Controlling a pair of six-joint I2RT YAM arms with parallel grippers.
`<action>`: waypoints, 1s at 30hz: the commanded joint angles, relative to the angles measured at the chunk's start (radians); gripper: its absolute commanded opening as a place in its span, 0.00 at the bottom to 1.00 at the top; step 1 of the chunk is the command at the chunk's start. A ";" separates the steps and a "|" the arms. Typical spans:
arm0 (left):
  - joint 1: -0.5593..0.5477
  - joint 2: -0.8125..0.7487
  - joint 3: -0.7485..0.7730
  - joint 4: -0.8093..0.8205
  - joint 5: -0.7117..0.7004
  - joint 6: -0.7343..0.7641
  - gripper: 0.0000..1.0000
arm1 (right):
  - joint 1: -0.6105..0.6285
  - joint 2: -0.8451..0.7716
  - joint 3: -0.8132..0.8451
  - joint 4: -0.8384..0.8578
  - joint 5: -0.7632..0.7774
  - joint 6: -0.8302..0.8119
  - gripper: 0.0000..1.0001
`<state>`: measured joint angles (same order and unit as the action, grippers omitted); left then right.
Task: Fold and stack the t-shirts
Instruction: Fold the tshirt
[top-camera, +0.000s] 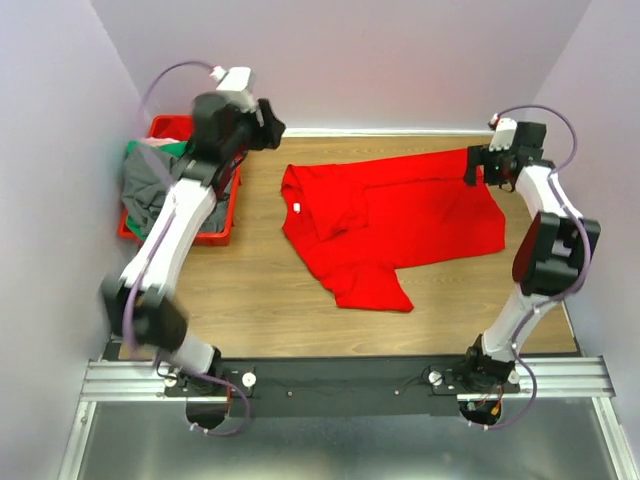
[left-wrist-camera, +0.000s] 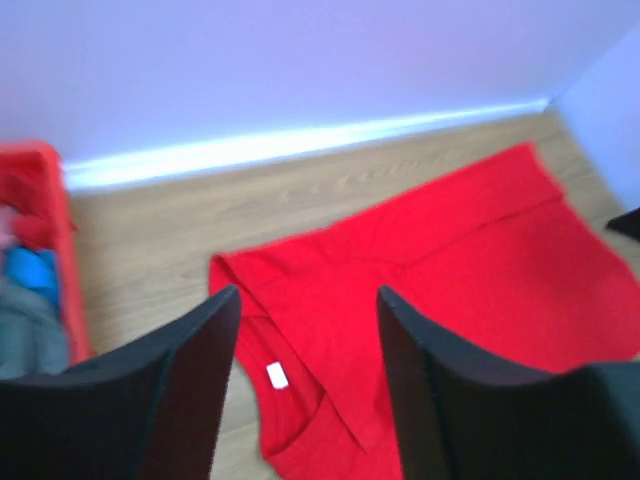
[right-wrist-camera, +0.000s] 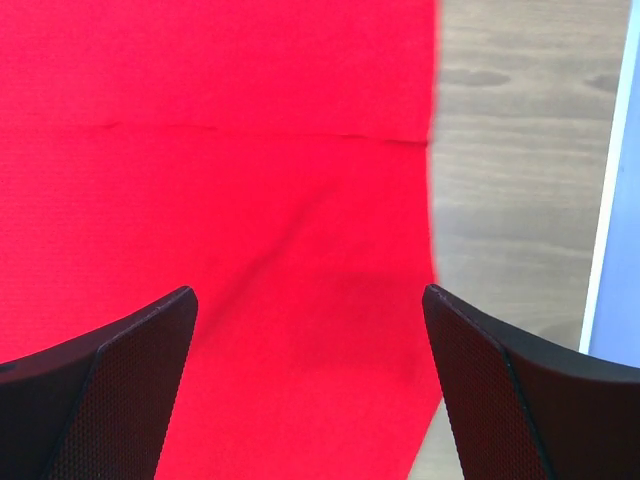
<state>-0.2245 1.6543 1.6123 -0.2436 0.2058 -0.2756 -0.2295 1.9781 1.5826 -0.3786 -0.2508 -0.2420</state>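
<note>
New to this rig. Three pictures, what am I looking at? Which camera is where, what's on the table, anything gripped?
Two robot arms are bolted at the table's near edge: the left arm and the right arm. The wide picture comes from a fixed camera above and behind them. The other two come from a camera on each wrist, so the dark shapes at the bottom of each are that arm's own jaws. On the wooden table a red t-shirt lies mostly flat, its white neck label showing. A red crate at the left holds more clothes, grey and green. Both pairs of jaws stand open and hold nothing.
</note>
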 joint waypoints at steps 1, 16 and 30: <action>0.005 -0.306 -0.251 0.165 -0.083 0.082 0.73 | 0.038 -0.151 -0.206 -0.013 -0.007 -0.138 1.00; 0.005 -0.971 -0.986 0.299 0.024 0.130 0.91 | 0.682 -0.765 -0.805 -0.296 -0.529 -0.718 0.99; -0.007 -1.073 -1.005 0.280 -0.034 0.113 0.90 | 1.010 -0.498 -0.789 -0.057 -0.114 -0.547 0.63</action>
<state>-0.2253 0.5774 0.6003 0.0357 0.1940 -0.1612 0.7486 1.4387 0.7952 -0.5365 -0.5014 -0.8566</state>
